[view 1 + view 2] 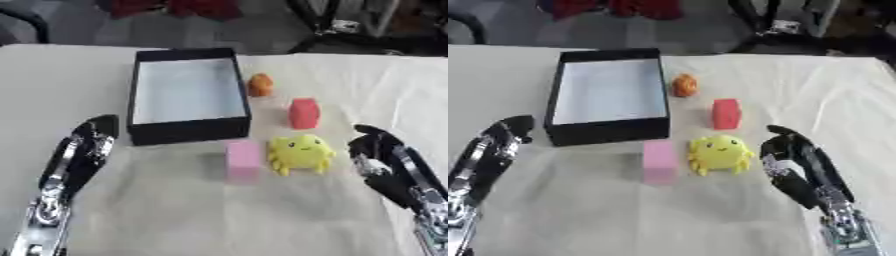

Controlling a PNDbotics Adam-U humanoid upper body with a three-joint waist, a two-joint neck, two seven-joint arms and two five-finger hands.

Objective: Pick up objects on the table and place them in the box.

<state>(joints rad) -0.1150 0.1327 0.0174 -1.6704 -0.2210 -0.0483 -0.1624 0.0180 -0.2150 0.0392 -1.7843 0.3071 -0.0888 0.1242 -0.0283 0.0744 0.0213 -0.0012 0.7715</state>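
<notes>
Box (188, 127) upper left of centre, empty; yellow toy (300, 153), pink block (242, 159), red block (304, 113), orange piece (260, 84) alongside; right hand (785, 160) lower right, left hand (87, 145) lower left, fingers relaxed, holding nothing; risk: nudging neighbours while reaching.

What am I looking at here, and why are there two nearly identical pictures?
Both pictures come from a camera pair in a humanoid robot's head, looking down at a table covered in pale cloth; one is its left eye, the other its right. The black and silver shapes at the bottom corners are its arms. The left hand and right hand both hover over the table and hold nothing; how their fingers stand is hard to tell. On the table sits an empty black box with a white inside. To the right of it lie an orange toy, a red block, a pink block and a yellow smiling toy. None is in the box yet.
</notes>
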